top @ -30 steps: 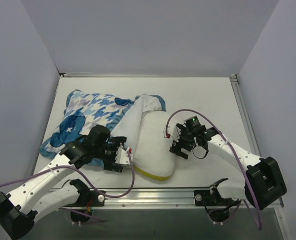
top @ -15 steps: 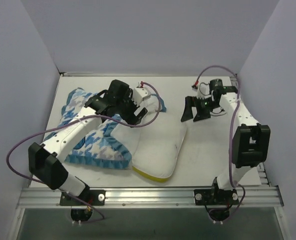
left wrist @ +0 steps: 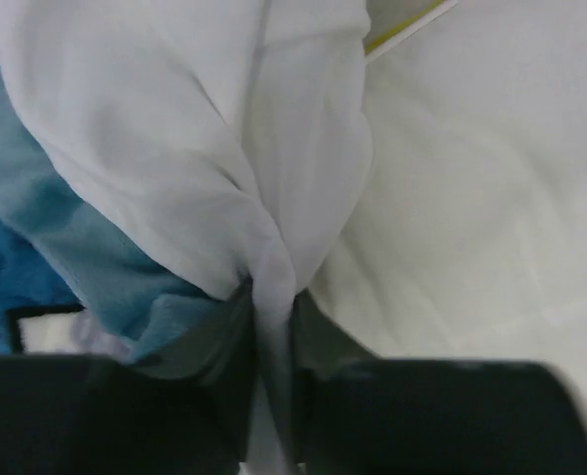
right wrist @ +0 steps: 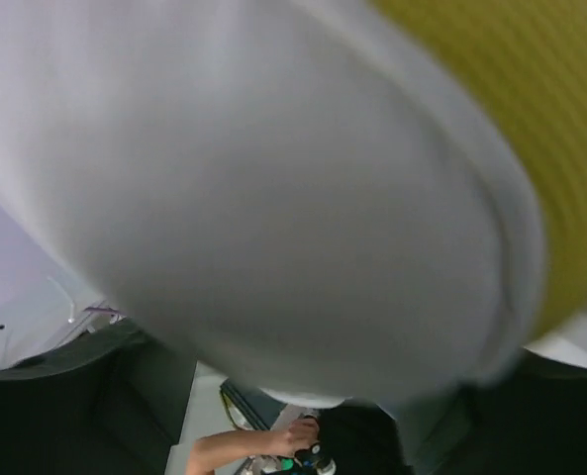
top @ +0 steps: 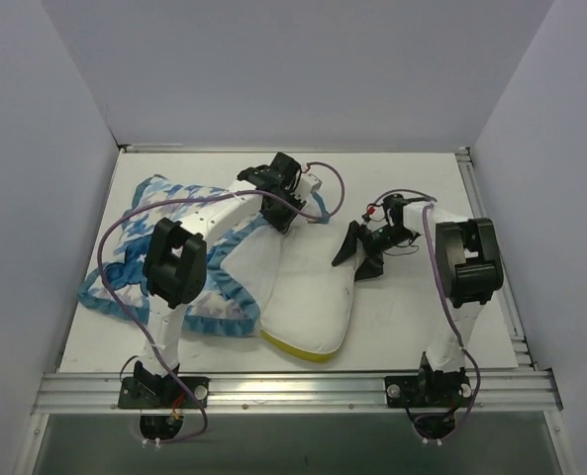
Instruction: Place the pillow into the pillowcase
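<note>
The cream pillow (top: 313,297) lies mid-table, its yellow band at the near edge. The pillowcase (top: 236,287) spreads to its left, white inside turned up and draped over the pillow's far left corner. My left gripper (top: 281,210) is shut on a pinched fold of that white fabric. In the left wrist view the left gripper (left wrist: 271,297) pinches the pillowcase (left wrist: 174,129) beside the pillow (left wrist: 471,198). My right gripper (top: 352,255) is closing on the pillow's far right edge. In the right wrist view the pillow (right wrist: 273,198) fills the span of the right gripper (right wrist: 313,386), touching both fingers.
The white table (top: 422,317) is walled on three sides, with a metal rail (top: 293,381) along the front. Purple cables (top: 328,193) loop above the arms. A person's hand (right wrist: 273,445) shows below the pillow in the right wrist view.
The left arm swung from the near edge to the far side and shut on the pillowcase's white fabric. The right arm went to the far side, then came back onto the pillow's edge and is closing on it.
</note>
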Available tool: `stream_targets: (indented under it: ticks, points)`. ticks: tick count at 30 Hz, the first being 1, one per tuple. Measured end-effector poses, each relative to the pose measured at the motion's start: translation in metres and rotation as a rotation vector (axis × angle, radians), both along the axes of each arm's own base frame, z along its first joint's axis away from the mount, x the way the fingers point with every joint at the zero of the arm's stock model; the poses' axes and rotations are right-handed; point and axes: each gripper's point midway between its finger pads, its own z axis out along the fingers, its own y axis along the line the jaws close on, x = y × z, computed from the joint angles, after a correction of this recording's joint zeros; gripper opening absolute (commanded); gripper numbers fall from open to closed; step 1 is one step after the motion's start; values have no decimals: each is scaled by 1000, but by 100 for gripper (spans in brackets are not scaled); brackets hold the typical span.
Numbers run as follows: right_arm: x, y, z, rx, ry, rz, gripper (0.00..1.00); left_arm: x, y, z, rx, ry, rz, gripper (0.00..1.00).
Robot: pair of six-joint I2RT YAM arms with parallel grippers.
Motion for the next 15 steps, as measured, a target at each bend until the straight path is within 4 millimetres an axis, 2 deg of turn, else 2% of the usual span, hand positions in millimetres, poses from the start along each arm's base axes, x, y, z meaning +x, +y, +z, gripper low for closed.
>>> stream_targets:
  ticks: [1, 2, 3, 6, 11, 13, 15]
  points:
    - [2, 7, -4, 11, 2, 0, 48, -3, -4, -3, -16, 31, -15, 0]
    - [5, 13, -8, 21, 14, -10, 42, -5, -11, -1, -38, 58, -35, 0]
    - [8, 16, -10, 33, 30, -28, 29, -7, -19, 4, -73, 79, -58, 0]
    - [26, 22, -11, 92, 51, -106, 15, -19, -56, 36, -232, 123, -134, 0]
    - [87, 41, 10, 228, -25, -276, 11, -48, -132, 118, -579, 187, -234, 0]
    - [120, 53, 28, 325, -85, -355, 9, -55, -156, 144, -692, 206, -248, 0]
    - [142, 61, 47, 416, -141, -396, 6, -61, -173, 162, -782, 234, -260, 0]
